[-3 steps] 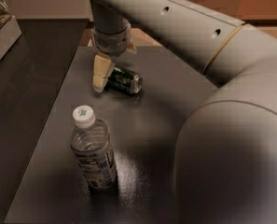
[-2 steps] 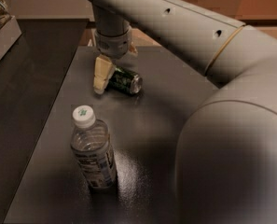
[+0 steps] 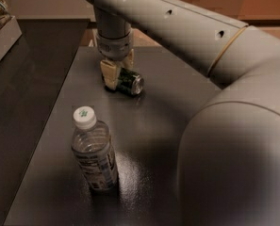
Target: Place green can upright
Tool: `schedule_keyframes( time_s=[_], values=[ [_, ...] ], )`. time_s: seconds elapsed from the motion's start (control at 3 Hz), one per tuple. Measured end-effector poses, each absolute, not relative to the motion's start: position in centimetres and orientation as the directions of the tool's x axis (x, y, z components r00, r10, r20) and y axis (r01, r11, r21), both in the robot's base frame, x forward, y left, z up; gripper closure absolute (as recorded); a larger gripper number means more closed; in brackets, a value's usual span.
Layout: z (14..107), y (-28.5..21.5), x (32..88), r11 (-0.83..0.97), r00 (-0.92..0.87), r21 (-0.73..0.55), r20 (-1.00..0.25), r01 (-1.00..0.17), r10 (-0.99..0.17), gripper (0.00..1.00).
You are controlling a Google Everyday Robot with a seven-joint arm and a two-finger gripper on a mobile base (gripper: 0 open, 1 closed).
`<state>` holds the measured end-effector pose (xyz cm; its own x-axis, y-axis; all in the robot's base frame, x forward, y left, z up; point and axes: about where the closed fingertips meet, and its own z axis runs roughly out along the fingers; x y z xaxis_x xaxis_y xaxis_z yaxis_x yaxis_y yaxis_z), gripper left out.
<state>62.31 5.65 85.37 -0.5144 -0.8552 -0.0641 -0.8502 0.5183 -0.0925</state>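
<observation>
Camera view, looking down along a dark table [image 3: 177,107] from above and behind the arm [image 3: 191,29]. At the far end, lying on its side: the can [image 3: 131,83], dark green, one silver end turned toward the camera and a little to the right, long axis flat along the tabletop. Not upright, then; goal not yet met. Right at the can's far-left end, reaching down from the wrist: the gripper [image 3: 117,74], pale, low over the table and touching or all but touching the can. Clamped on it or only set against it: cannot tell from here, with the contact side hidden behind the gripper's own body and the can. No sign of the can lifted; seems to rest on the surface. Nearer the camera and well apart from both, standing upright: the bottle [image 3: 93,154], clear, white cap, label low on its body; no part in the task and not in the way of the can. Filling the right of the view, the bulk of the arm, hiding that side of the table. Judged stage: at the grasp, early in the job. Left to do, by this reading: get a secure hold around the can's body, lift clear, turn it so one silver end faces down, set it down on bare table away from the bottle, let go without tipping it.
</observation>
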Motion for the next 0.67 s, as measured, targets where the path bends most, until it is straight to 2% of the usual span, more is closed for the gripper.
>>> schedule_keyframes(
  time_s=[0.67],
  values=[
    [87.6,5.6,62.6,0.474,-0.462,-0.127,-0.112,-0.871,-0.880,0.88]
  ],
)
